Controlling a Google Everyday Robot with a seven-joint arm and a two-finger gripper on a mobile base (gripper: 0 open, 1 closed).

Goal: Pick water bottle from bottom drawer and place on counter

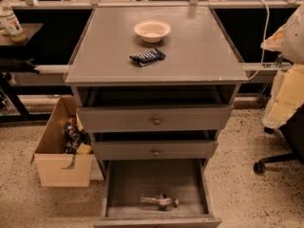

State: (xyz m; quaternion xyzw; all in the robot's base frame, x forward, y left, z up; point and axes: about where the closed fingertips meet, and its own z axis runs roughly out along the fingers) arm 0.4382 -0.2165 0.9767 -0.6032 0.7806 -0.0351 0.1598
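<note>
Side table (29, 30): dark, at the far left edge, with an upright white-labelled bottle (9, 20) on it.
Cardboard box (61, 167): open on the speckled floor, just beside the cabinet's left flank; dark jumbled items (73, 137) and something pale lie in it, and I cannot tell what they are.
Counter (199, 56): a flat grey top carrying a pale bowl (152, 30) toward the back and a dark packet (147, 57) nearer the front, the two apart; its sides and front corners are bare.
Top drawer (118, 119): pulled out a little, inside too dark to read.
Middle drawer (190, 149): the same.
Bottom drawer (123, 179): pulled furthest out, open from above.
Water bottle (159, 202): on its side on the bottom drawer's floor, near the front wall, well off both side walls.
Chair base (275, 160): on the floor at right, apart from the cabinet.
Gripper: at the right edge of my frame, its jaws fully open.
</note>
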